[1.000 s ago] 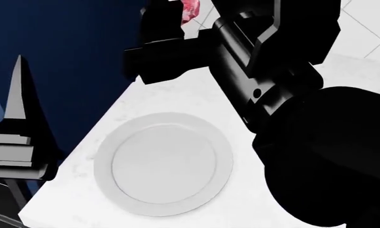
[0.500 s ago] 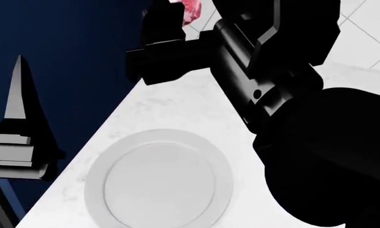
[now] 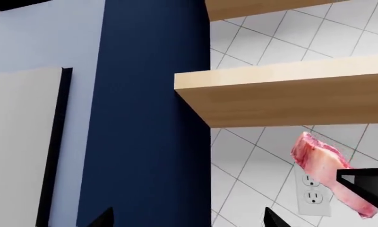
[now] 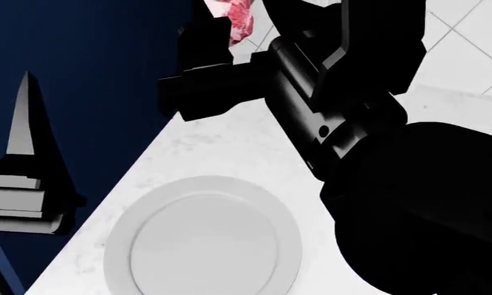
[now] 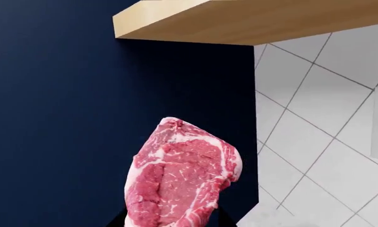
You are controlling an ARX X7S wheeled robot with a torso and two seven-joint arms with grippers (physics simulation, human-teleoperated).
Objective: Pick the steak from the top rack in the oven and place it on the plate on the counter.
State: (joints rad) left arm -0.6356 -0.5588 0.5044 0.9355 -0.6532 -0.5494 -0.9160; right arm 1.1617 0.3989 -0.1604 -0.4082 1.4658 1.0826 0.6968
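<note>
The steak (image 5: 183, 179), red-pink with white marbling, hangs in the air with my right gripper (image 5: 171, 222) shut on its lower end. In the head view the steak (image 4: 236, 17) is at the top edge, beyond the far side of the white plate (image 4: 201, 236). The plate lies bare on the white marble counter (image 4: 229, 147). My left gripper (image 3: 187, 221) is open and holds nothing; its pointed finger (image 4: 22, 123) stands off the counter's left edge. From the left wrist the steak (image 3: 328, 175) shows against the tiled wall. The oven is out of view.
A navy blue cabinet panel (image 4: 82, 55) rises left of the counter. Two wooden shelves (image 3: 290, 94) jut out from the white tiled wall (image 5: 321, 118) above the steak. A wall outlet (image 3: 312, 191) sits behind it. The counter's left edge (image 4: 106, 203) runs diagonally.
The plate has slid down and left in the head view. The right gripper with the steak has shifted slightly left, and more of the steak shows. The left gripper has not moved.
</note>
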